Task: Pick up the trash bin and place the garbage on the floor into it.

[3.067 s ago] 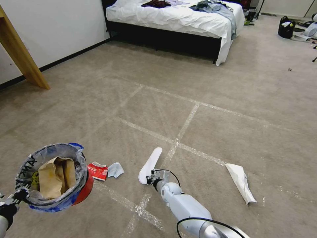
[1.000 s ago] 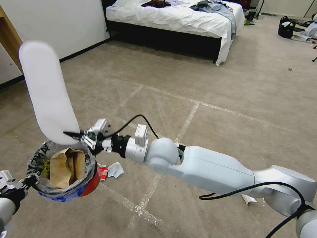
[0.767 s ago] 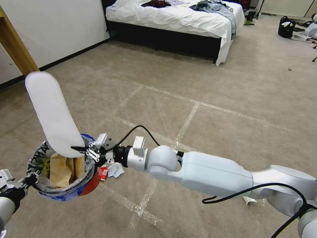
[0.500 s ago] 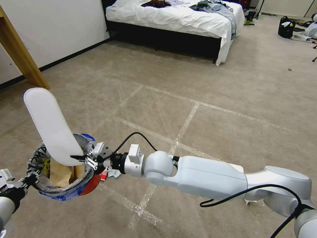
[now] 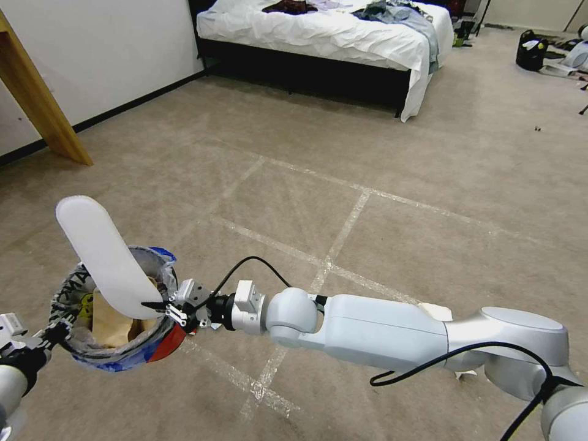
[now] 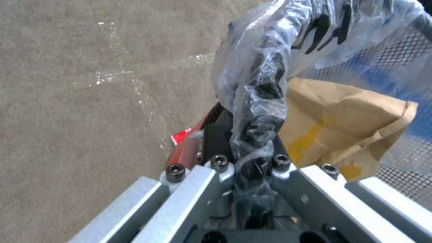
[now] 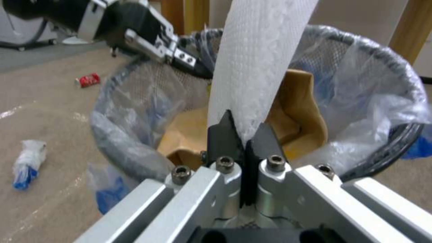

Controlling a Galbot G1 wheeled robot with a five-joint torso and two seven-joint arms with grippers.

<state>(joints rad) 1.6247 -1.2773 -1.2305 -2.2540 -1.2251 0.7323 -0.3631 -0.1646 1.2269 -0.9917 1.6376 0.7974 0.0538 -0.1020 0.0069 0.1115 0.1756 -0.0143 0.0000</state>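
I see the trash bin [image 7: 387, 141] as fine black mesh lined with crinkled, glossy clear plastic, and the paper bag [image 6: 346, 125] inside it is matt, creased brown paper. My right tool [image 7: 243, 135] has matt black fingers bolted to brushed silver metal, nipping a white slipper [image 7: 259, 67] with a soft, dimpled, cloth-like face. The floor [image 5: 380, 153] is matt, low-pile beige carpet crossed by worn, shiny tape.

White slipper [image 5: 101, 254]; red bin [image 5: 160, 344] w/ blue edging, black lettering; brown paper bag [image 6: 342, 125]; beige carpet [image 5: 429, 257].
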